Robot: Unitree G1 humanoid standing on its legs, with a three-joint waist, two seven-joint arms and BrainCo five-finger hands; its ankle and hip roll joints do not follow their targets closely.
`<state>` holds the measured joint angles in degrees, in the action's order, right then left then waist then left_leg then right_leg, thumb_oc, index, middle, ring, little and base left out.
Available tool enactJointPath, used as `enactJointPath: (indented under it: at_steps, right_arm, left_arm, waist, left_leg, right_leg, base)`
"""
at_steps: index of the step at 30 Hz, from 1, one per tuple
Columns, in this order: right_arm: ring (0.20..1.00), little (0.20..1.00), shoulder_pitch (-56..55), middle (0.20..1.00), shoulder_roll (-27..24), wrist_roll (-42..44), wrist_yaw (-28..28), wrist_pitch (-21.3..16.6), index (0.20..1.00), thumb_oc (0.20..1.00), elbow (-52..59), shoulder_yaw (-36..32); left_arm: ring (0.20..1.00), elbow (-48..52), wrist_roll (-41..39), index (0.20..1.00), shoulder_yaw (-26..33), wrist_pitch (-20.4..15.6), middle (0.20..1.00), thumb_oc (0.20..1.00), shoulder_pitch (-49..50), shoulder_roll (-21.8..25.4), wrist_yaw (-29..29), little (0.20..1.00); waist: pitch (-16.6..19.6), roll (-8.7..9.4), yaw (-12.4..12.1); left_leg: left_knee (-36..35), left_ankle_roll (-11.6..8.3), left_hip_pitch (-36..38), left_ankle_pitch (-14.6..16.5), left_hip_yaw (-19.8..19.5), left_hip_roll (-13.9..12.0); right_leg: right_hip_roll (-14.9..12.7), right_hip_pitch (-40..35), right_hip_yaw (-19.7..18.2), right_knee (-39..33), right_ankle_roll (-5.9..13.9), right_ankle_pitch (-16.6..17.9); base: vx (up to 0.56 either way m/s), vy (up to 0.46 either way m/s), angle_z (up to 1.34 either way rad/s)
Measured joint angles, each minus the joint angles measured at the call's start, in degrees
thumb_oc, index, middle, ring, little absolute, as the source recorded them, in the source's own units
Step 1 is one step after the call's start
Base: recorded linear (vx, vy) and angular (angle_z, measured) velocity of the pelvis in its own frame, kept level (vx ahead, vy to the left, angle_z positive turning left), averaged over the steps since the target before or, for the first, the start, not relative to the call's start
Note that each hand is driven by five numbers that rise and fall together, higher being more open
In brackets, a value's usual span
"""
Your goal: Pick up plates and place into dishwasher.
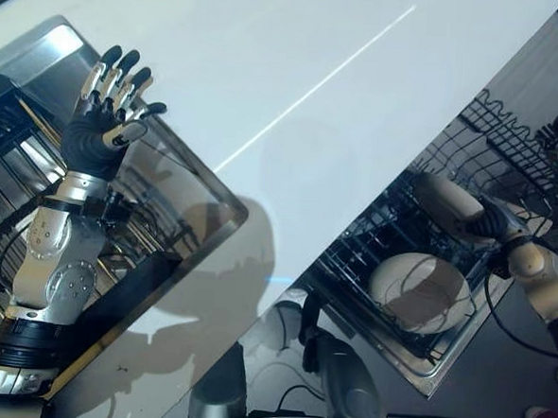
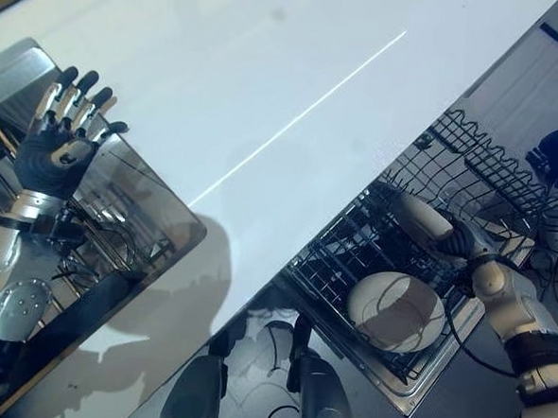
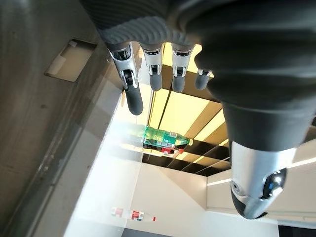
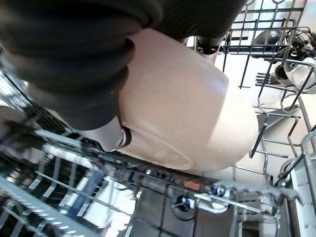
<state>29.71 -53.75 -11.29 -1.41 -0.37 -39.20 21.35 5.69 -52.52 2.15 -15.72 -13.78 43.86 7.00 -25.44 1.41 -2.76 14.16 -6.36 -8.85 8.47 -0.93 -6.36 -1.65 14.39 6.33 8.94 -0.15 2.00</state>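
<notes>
The white counter [image 1: 296, 87] spans the middle. Right of it, the dishwasher rack [image 1: 417, 274] holds one plate [image 1: 418, 293] lying flat at its near end. My right hand [image 1: 491, 222] is clamped on a second plate [image 1: 445, 202] over the rack. My left hand [image 1: 109, 113] is raised above the sink [image 1: 191, 180], fingers spread apart.

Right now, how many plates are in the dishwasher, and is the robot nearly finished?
One plate already lies in the dishwasher rack. The right hand is gripping a second plate down among the rack's wires, so that one is being placed now. The left hand is raised open over the sink, holding nothing. I can't see any more plates waiting, so I can't tell how many are left.
</notes>
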Motion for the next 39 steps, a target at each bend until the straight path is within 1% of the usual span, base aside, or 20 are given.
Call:
enactJointPath:
  at_steps: [3,5,9,11,15,16,17,18,19,22,25,28,31,33,34,38,39]
  right_arm:
    - [0.200,0.200,3.1,0.200,0.1,-1.3,2.1,0.8,0.200,0.200,-5.3,3.1]
    - [0.200,0.200,5.5,0.200,0.0,-1.3,2.8,1.3,0.200,0.200,-8.9,3.7]
    - [0.200,0.200,7.6,0.200,-0.2,-1.3,3.3,1.3,0.200,0.200,-11.0,4.2]
    - [0.200,0.200,7.9,0.200,-0.8,-1.2,3.3,1.1,0.200,0.200,-10.9,4.2]
    - [0.200,0.200,8.6,0.200,-0.9,-1.0,4.1,1.1,0.200,0.200,-10.9,4.1]
    - [0.344,0.344,8.8,0.344,-1.0,-1.0,4.5,0.9,0.344,0.344,-10.9,4.1]
    - [0.526,0.526,8.9,0.526,-1.0,-1.0,4.7,0.7,0.526,0.526,-10.9,4.1]
    - [0.859,0.859,8.8,0.859,-1.0,-1.0,5.0,0.7,0.859,0.859,-11.0,4.1]
    - [1.000,1.000,8.8,1.000,-1.0,-1.0,5.1,0.7,1.000,1.000,-11.1,4.1]
    - [1.000,1.000,8.3,1.000,-1.0,-0.9,6.2,0.8,1.000,1.000,-12.2,3.8]
    - [1.000,1.000,7.8,1.000,-1.1,-0.3,6.9,1.8,1.000,1.000,-12.4,3.7]
    - [1.000,1.000,6.7,1.000,-0.9,0.5,7.3,2.4,1.000,1.000,-11.0,3.3]
    - [1.000,1.000,4.5,1.000,-0.8,1.3,7.9,3.5,1.000,1.000,-6.9,0.4]
    - [1.000,1.000,1.2,1.000,-0.4,1.3,8.3,4.4,1.000,1.000,-1.4,-3.0]
    - [1.000,1.000,-0.6,1.000,0.4,1.3,8.4,4.6,1.000,1.000,1.2,-5.5]
    - [1.000,1.000,-5.6,1.000,3.5,1.2,9.6,5.2,1.000,1.000,8.9,-12.1]
    - [1.000,1.000,-6.3,1.000,4.1,1.2,10.2,5.3,1.000,1.000,10.5,-12.8]
  left_arm:
    - [1.000,-0.5,0.0,1.000,-1.0,-0.6,1.000,1.000,-1.3,0.1,-0.6,1.000]
    - [1.000,-0.7,0.0,1.000,-1.2,-0.9,1.000,1.000,-2.2,0.0,-0.9,1.000]
    - [1.000,-0.7,0.0,1.000,-1.6,-1.5,1.000,1.000,-3.1,0.0,-1.2,1.000]
    - [1.000,-0.7,-0.1,1.000,-1.7,-1.6,1.000,1.000,-3.6,-0.2,-1.2,1.000]
    - [1.000,-0.7,0.0,1.000,-2.2,-1.5,1.000,1.000,-4.2,-0.2,-1.7,1.000]
    - [1.000,-0.7,0.0,1.000,-2.2,-1.6,1.000,1.000,-4.4,-0.2,-1.7,1.000]
    - [1.000,-0.7,-0.1,1.000,-2.1,-1.8,1.000,1.000,-4.5,-0.2,-1.8,1.000]
    - [1.000,-0.7,-0.1,1.000,-2.1,-2.0,1.000,1.000,-4.5,-0.3,-1.9,1.000]
    - [1.000,-0.7,-0.1,1.000,-2.1,-2.1,1.000,1.000,-4.5,-0.3,-1.9,1.000]
    - [1.000,-0.7,-0.1,1.000,-2.1,-2.2,1.000,1.000,-4.5,-0.5,-1.9,1.000]
    - [1.000,-0.7,-0.1,1.000,-1.5,-2.6,1.000,1.000,-4.4,-1.3,-1.8,1.000]
    - [1.000,-0.5,-0.3,1.000,-0.9,-2.6,1.000,1.000,-4.3,-3.0,-1.7,1.000]
    - [1.000,-0.6,-0.5,1.000,-0.4,-2.5,1.000,1.000,-3.0,-5.2,-1.6,1.000]
    - [1.000,-0.3,-0.6,1.000,-0.4,-2.4,1.000,1.000,-1.8,-6.1,-0.8,1.000]
    - [1.000,0.0,-0.5,1.000,-0.4,-2.4,1.000,1.000,-1.1,-6.4,-0.6,1.000]
    - [1.000,0.2,-0.5,1.000,1.1,-2.1,1.000,1.000,0.6,-8.0,0.1,1.000]
    - [1.000,0.2,-0.5,1.000,1.6,-2.1,1.000,1.000,1.1,-8.4,0.2,1.000]
  waist:
    - [-0.3,-0.39,-0.1]
    - [-0.7,-0.95,-0.1]
    - [-1.0,-1.48,-0.1]
    - [-1.2,-1.97,0.1]
    - [-1.3,-2.08,0.1]
    - [-1.4,-2.21,0.2]
    - [-1.4,-2.25,0.2]
    - [-1.4,-2.26,0.2]
    - [-1.4,-2.28,0.2]
    - [-1.7,-2.89,0.2]
    - [-2.1,-3.52,0.2]
    - [-2.4,-4.77,0.3]
    - [-2.6,-5.15,0.4]
    - [-2.5,-5.19,0.4]
    - [-2.5,-5.19,0.5]
    - [-2.5,-5.20,0.9]
    - [-2.4,-5.17,1.2]
  left_leg:
    - [0.6,0.04,-1.1,0.0,0.1,0.4]
    - [1.6,0.23,-2.5,0.0,0.0,0.7]
    - [2.9,0.37,-4.0,0.0,0.2,0.9]
    - [3.5,0.81,-4.8,0.1,0.2,1.1]
    - [3.5,1.12,-5.2,-0.1,0.8,1.5]
    - [3.6,1.17,-5.6,-0.1,0.8,1.6]
    - [3.6,1.25,-5.9,-0.2,0.8,1.6]
    - [3.6,1.34,-5.9,-0.2,0.8,1.7]
    - [3.6,1.35,-5.9,-0.2,0.9,1.7]
    - [3.6,1.42,-5.9,-0.3,1.0,1.8]
    - [3.4,1.50,-5.9,-0.3,1.1,1.7]
    - [3.2,1.18,-5.7,-0.6,1.5,1.6]
    - [2.6,1.23,-3.8,-0.6,1.9,1.5]
    - [1.9,1.24,-2.6,-0.6,2.5,1.5]
    - [1.5,1.29,-2.0,-0.7,2.6,1.6]
    - [0.8,1.35,-0.8,-0.7,3.4,1.7]
    - [0.7,1.39,-0.6,-0.7,3.6,1.7]
  right_leg:
    - [-0.6,1.2,0.0,0.5,0.11,0.0]
    - [-0.8,2.4,-0.3,1.1,0.21,0.2]
    - [-1.2,3.6,-0.5,1.2,0.34,0.7]
    - [-1.4,4.1,-0.6,1.2,0.11,1.1]
    - [-1.8,4.8,-1.1,1.0,0.21,1.4]
    - [-1.8,5.1,-1.1,1.0,0.25,1.6]
    - [-1.9,5.4,-1.2,0.9,0.20,1.8]
    - [-1.9,5.3,-1.2,0.8,0.22,2.1]
    - [-1.9,5.3,-1.3,0.7,0.25,2.2]
    - [-2.0,5.2,-1.4,0.5,0.32,2.5]
    - [-1.9,5.0,-1.6,-0.4,0.37,3.5]
    - [-1.7,4.7,-1.9,-1.1,0.32,4.0]
    - [-1.6,3.1,-2.1,-1.2,0.32,4.1]
    - [-1.5,2.2,-2.6,-1.8,0.39,4.1]
    - [-1.5,1.8,-2.7,-1.9,0.41,4.1]
    - [-1.6,1.2,-3.5,-2.2,0.62,4.2]
    - [-1.6,1.0,-3.6,-2.2,0.67,4.1]
  base:
    - [-0.08,0.024,-0.01]
    - [-0.08,0.043,-0.02]
    - [-0.09,0.042,-0.03]
    - [-0.08,0.034,-0.02]
    - [-0.07,0.036,-0.05]
    - [-0.06,0.041,-0.01]
    - [-0.06,0.043,0.00]
    - [-0.06,0.042,-0.03]
    - [-0.06,0.037,-0.03]
    - [-0.04,0.027,-0.02]
    - [-0.03,0.027,-0.03]
    - [-0.01,0.048,-0.05]
    - [0.01,0.062,-0.05]
    - [0.02,0.065,-0.10]
    - [0.03,0.072,-0.08]
    - [0.04,0.065,-0.08]
    - [0.04,0.073,-0.06]
